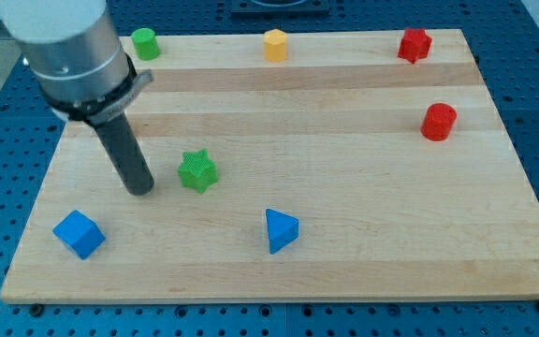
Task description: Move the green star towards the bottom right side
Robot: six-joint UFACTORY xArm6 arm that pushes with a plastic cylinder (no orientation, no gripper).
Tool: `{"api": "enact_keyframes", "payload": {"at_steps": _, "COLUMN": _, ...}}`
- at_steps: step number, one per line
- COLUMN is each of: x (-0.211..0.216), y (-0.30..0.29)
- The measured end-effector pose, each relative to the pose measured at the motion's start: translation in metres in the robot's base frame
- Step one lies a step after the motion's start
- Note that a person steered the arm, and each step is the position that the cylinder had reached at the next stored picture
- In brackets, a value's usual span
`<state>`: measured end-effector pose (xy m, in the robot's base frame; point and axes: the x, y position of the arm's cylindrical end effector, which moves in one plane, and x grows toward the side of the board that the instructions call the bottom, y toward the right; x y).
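Note:
The green star [197, 171] lies on the wooden board [363, 234], left of the middle. My tip [142, 190] rests on the board just to the star's left, a small gap apart from it and slightly lower in the view. The dark rod rises up and left to the grey arm body at the view's top left.
A blue cube [79, 233] sits at the bottom left and a blue triangle [281, 230] at the bottom middle. A green cylinder [144, 43], a yellow hexagon [275, 44] and a red star [415, 45] line the top edge. A red cylinder [438, 122] sits at the right.

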<state>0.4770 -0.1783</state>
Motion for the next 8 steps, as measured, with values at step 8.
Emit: {"api": "enact_keyframes", "payload": {"at_steps": 8, "x": 0.011, "y": 0.180}}
